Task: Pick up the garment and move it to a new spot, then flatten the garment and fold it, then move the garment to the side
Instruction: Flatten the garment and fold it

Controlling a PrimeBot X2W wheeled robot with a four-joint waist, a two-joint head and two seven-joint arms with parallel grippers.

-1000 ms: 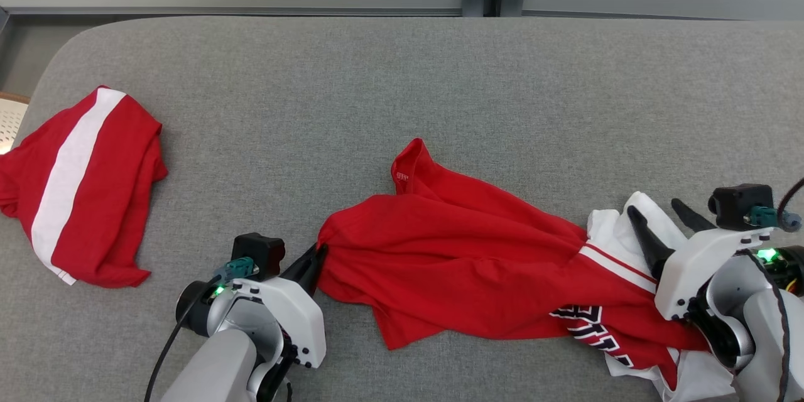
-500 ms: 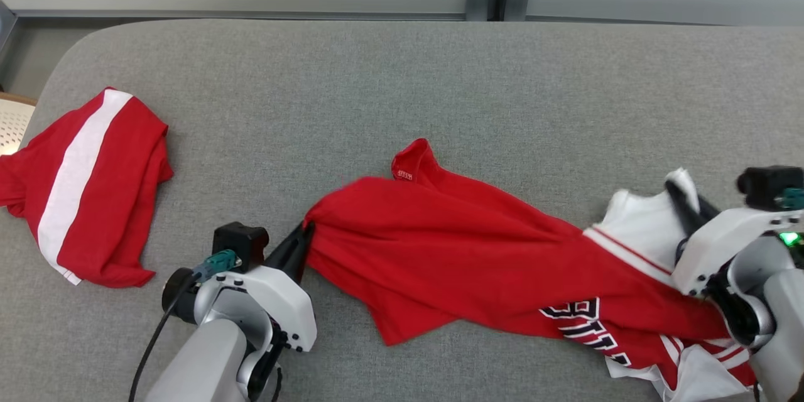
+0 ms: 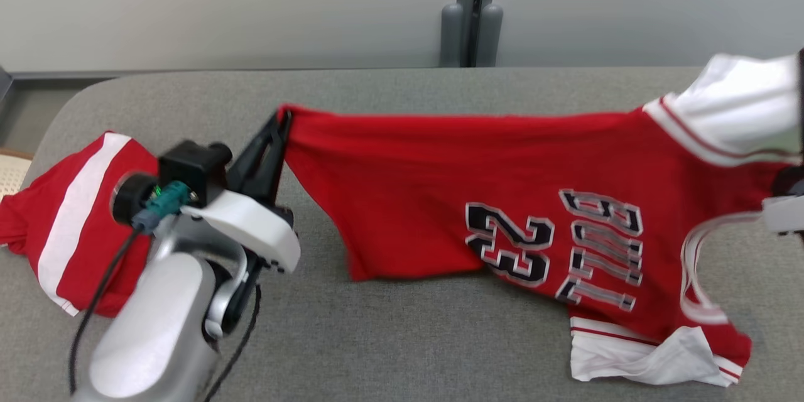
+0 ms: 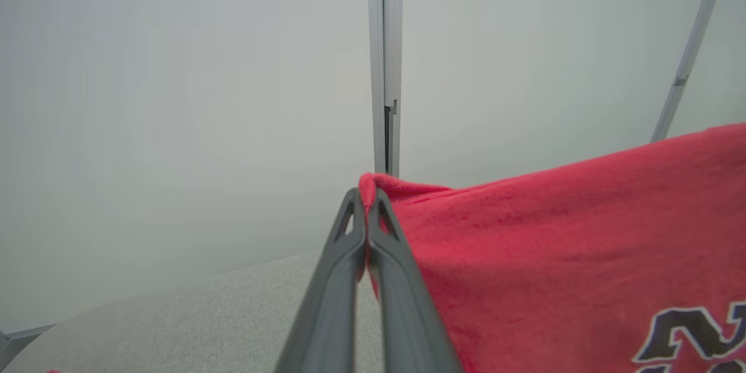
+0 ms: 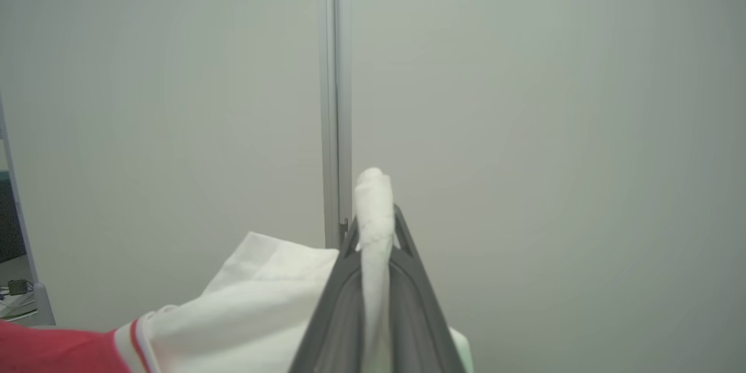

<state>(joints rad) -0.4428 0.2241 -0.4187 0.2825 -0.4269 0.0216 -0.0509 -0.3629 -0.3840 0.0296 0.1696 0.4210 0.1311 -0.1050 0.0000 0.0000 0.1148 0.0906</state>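
Observation:
A red jersey (image 3: 440, 182) with white sleeves and the number 23 hangs stretched above the grey table (image 3: 389, 339), its lower edge trailing on the surface. My left gripper (image 3: 284, 118) is shut on the jersey's red corner (image 4: 373, 183) at the left. In the right wrist view my right gripper (image 5: 374, 218) is shut on a pinch of the white sleeve (image 5: 280, 297). In the head view that sleeve (image 3: 744, 103) rises at the far right edge, where part of the right arm (image 3: 785, 210) shows.
A second red garment with a white stripe (image 3: 75, 213) lies crumpled at the table's left end, just behind my left arm (image 3: 188, 276). A pale wall with a grey post (image 3: 470, 9) stands behind the table.
Both grippers have risen and spread apart, lifting the jersey from a crumpled heap into a stretched sheet with its print showing. The right gripper has shut on the white sleeve. The head camera tilted up.

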